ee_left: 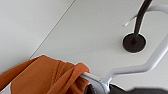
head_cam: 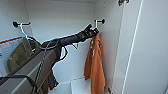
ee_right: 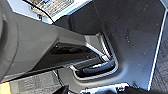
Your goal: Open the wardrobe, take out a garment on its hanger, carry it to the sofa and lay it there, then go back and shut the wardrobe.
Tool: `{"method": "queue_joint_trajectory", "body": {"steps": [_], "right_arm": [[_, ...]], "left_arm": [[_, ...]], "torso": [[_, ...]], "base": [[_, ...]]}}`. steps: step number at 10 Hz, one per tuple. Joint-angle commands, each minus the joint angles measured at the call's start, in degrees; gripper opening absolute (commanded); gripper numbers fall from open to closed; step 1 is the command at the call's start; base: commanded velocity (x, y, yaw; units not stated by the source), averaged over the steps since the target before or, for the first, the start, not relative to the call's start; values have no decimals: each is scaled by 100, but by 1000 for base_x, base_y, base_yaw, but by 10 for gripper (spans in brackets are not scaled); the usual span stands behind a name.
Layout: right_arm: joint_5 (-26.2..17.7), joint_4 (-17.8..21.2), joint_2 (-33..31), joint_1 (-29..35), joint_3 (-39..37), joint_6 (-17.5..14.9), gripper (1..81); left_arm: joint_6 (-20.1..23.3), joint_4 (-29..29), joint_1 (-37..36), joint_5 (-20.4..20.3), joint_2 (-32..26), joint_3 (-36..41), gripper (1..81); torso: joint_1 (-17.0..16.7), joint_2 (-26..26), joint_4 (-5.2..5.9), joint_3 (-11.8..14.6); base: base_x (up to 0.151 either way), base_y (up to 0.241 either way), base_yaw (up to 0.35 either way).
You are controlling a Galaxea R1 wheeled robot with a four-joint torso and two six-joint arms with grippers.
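Observation:
The wardrobe (head_cam: 62, 17) stands open, its white inside facing me. The orange garment (head_cam: 95, 62) hangs on a white hanger from the black-tipped hook (head_cam: 101, 21) on the right inner wall. My left arm reaches up from the lower left, and my left gripper (head_cam: 93, 31) is at the top of that hanger, just under the hook. In the left wrist view the white hanger (ee_left: 140, 67) still loops over the hook (ee_left: 134, 42). Dark fingers (ee_left: 117, 89) close in on its neck beside the bunched orange garment (ee_left: 45, 75).
An olive-brown jacket (head_cam: 20, 53) hangs from the hook (head_cam: 16, 24) on the left inner wall, close behind my left arm. The open white door (head_cam: 150, 50) stands at the right. The right wrist view looks at my own dark body (ee_right: 130, 32) and patterned floor (ee_right: 37, 83).

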Motion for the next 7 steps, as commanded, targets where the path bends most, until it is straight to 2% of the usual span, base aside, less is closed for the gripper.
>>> {"method": "queue_joint_trajectory", "body": {"steps": [1, 4, 6, 7], "right_arm": [[-181, -45, 63, 220, 39, -7, 811], [-172, -19, -104, 307, 39, 1, 811], [-172, -1, -236, 422, 48, 1, 811], [-172, -1, -254, 422, 39, 1, 811]], "left_arm": [[129, 162, -1487, -498, -20, 808, 10], [94, 144, -1654, -454, -609, 1774, 10], [76, 136, -1707, -428, -882, 2030, 10], [42, 136, -1768, -410, -953, 2031, 10]], "torso": [[0, 0, 0, 0], [6, 2, 0, -2], [9, 7, 531, -4], [11, 9, 618, -6]], "base": [[0, 0, 0], [0, 0, 0], [0, 0, 0], [0, 0, 0]]}}
